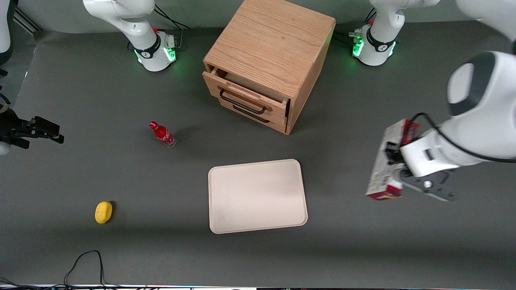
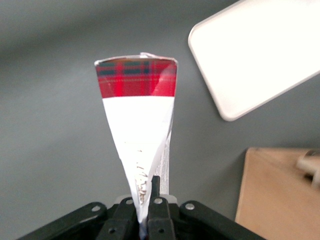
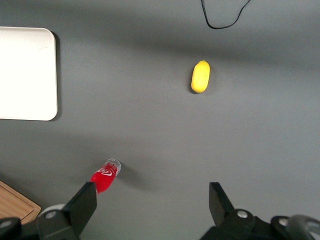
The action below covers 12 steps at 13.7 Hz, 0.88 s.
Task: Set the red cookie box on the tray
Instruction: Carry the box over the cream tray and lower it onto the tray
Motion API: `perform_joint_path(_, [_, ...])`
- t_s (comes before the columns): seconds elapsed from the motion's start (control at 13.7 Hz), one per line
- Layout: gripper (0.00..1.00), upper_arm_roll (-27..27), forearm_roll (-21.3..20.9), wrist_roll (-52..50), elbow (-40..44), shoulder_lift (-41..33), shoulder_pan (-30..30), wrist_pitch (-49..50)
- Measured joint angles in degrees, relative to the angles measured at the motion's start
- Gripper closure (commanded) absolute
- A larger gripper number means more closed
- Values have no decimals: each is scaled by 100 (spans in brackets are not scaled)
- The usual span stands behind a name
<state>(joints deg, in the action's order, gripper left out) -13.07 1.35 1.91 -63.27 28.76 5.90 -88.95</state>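
A: Where's the long flat dark-red cookie box (image 1: 385,165)?

B: Pinched in the left gripper (image 2: 146,197), lifted above the table toward the working arm's end. I'd level it over the pale beige tray (image 1: 258,223), then lower gently.

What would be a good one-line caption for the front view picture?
The left arm's tool holds the red cookie box above the table, beside the bare tray.
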Motion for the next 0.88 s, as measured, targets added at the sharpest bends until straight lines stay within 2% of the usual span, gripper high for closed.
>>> perform_joint_path(0.44, [100,5,-14,-2363,296,1305,1136,-1617])
perform_joint_path(0.88, [100,20,-90,-3358,457,2343,1409,-2403])
